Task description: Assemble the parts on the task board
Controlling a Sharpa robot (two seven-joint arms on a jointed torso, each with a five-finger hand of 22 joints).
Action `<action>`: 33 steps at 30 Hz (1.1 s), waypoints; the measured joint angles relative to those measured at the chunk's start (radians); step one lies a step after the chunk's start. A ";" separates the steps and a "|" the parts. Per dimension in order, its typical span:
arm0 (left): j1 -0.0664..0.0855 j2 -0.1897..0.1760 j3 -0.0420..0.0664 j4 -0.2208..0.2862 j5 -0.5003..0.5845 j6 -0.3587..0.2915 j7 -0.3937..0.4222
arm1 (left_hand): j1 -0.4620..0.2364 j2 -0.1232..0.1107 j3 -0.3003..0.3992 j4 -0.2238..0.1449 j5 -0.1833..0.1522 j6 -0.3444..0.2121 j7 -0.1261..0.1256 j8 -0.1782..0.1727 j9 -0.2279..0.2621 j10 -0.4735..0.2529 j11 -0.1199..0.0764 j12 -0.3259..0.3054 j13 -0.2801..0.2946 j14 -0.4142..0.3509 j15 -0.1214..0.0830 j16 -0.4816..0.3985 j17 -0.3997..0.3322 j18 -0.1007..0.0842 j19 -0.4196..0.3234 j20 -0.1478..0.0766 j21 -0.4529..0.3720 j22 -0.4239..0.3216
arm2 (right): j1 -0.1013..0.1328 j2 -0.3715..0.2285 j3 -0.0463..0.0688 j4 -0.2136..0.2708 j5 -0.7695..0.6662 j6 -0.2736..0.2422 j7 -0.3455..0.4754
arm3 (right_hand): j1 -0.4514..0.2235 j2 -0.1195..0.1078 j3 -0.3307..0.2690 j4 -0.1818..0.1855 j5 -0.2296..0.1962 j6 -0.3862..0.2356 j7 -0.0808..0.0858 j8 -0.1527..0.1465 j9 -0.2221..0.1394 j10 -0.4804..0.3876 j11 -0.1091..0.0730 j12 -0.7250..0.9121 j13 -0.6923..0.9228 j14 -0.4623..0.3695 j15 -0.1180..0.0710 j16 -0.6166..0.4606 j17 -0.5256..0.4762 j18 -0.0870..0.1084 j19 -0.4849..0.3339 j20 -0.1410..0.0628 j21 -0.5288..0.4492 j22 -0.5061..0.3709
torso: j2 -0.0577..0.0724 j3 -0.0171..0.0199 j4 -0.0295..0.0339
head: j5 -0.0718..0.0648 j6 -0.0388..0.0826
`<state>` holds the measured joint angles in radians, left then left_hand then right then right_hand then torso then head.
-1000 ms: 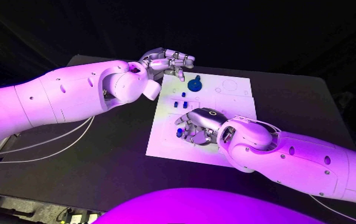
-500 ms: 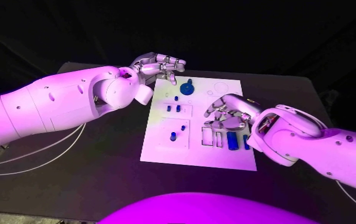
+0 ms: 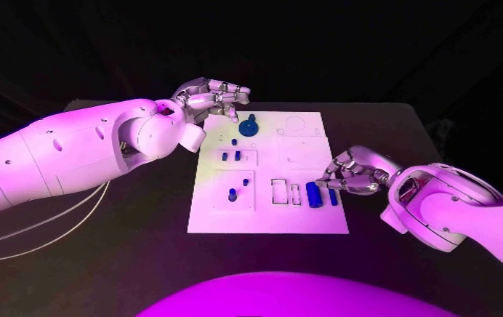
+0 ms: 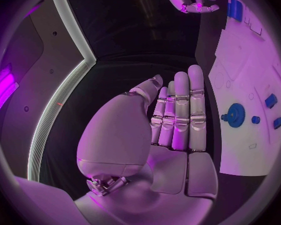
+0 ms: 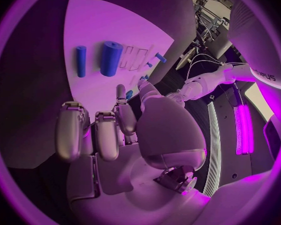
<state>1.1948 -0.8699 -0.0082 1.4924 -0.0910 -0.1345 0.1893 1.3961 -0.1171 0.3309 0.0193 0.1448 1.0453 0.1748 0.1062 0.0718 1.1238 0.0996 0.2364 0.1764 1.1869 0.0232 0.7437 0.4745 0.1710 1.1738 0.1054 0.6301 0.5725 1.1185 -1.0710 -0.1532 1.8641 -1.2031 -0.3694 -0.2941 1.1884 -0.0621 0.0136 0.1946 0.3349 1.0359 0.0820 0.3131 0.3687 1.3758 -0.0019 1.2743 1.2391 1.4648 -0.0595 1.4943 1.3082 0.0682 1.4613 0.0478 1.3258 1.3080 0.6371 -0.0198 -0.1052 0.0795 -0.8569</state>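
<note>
Neither hand holds a part: the left hand (image 3: 213, 97), fingers straight and together, hovers at the task board (image 3: 267, 219)'s far left corner, the right hand (image 3: 353, 174), fingers curled empty, at its right edge beside the blue cylinders (image 3: 312, 192), so I judge picking one up comes next.

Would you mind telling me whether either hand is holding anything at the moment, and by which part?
Nothing is held: the left hand has its fingers straight and bare, and the right hand has curled fingers with nothing in them.
</note>
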 measured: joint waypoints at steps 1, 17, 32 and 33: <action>0.000 0.000 0.000 0.000 0.000 0.000 0.000 | 0.000 0.000 0.000 0.000 0.000 0.000 0.000 0.000 0.000 0.000 0.000 0.000 0.000 0.000 0.000 0.000 0.000 0.000 0.000 0.000 0.000 0.000 | -0.002 0.000 0.000 0.001 -0.004 0.000 -0.005 | 0.000 0.000 -0.001 0.001 0.000 -0.001 0.001 0.000 0.001 0.000 0.000 0.000 0.001 0.000 0.000 0.001 0.000 0.000 0.000 0.000 0.001 0.000 | -0.001 0.0005 -0.0009 | -0.001 0.000; -0.003 -0.001 -0.003 -0.003 0.000 0.000 0.005 | 0.000 0.000 0.000 0.000 0.000 0.000 0.000 0.000 0.000 0.000 0.000 0.000 0.000 0.000 0.000 0.000 0.000 0.000 0.000 0.000 0.000 0.000 | -0.057 0.056 -0.002 -0.023 -0.158 -0.016 -0.195 | 0.000 0.000 -0.080 0.066 0.013 -0.019 0.005 -0.004 0.037 -0.008 0.007 0.004 0.015 0.000 0.000 0.018 0.000 -0.015 0.003 0.004 0.016 0.000 | -0.004 0.0017 -0.0059 | -0.013 -0.004; -0.003 -0.007 -0.003 0.000 0.000 0.001 0.005 | 0.000 0.000 0.000 0.000 0.000 0.000 0.000 0.000 0.000 0.000 0.000 0.000 0.000 0.000 0.000 0.000 0.000 0.000 0.000 0.000 0.000 0.000 | -0.072 0.110 -0.002 -0.052 -0.219 -0.025 -0.269 | -0.066 -0.013 -0.162 0.098 0.013 -0.023 0.002 -0.008 0.069 -0.011 0.011 -0.001 0.018 0.000 0.000 0.018 0.000 -0.015 0.003 0.004 0.010 0.000 | -0.004 0.0016 -0.0074 | -0.009 -0.009; -0.003 -0.007 -0.003 0.000 0.000 0.001 0.005 | 0.000 0.000 0.000 0.000 0.000 0.000 0.000 0.000 0.000 0.000 0.000 0.000 0.000 0.000 0.000 0.000 0.000 0.000 0.000 0.000 0.000 0.000 | -0.072 0.112 -0.002 -0.053 -0.222 -0.025 -0.272 | -0.072 -0.019 -0.166 0.099 0.013 -0.023 0.002 -0.008 0.072 -0.011 0.011 -0.001 0.019 0.000 0.000 0.018 0.000 -0.015 0.003 0.004 0.010 0.000 | -0.004 0.0016 -0.0074 | -0.009 -0.009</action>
<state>1.1920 -0.8768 -0.0114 1.4926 -0.0907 -0.1336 0.1940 1.3960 -0.1171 0.3309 0.0193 0.1448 1.0453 0.1748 0.1062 0.0718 1.1238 0.0996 0.2364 0.1765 1.1869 0.0232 0.7437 0.4745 0.1710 1.1738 0.1054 0.6301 0.5725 1.0464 -0.9592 -0.1554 1.8115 -1.4254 -0.3949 -0.5656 1.1167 -0.0810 -0.1526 0.2936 0.3481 1.0131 0.0835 0.3053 0.4403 1.3648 0.0090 1.2738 1.2582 1.4646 -0.0592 1.5124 1.3078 0.0530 1.4646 0.0515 1.3359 1.3076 0.6329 -0.0181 -0.1126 0.0701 -0.8658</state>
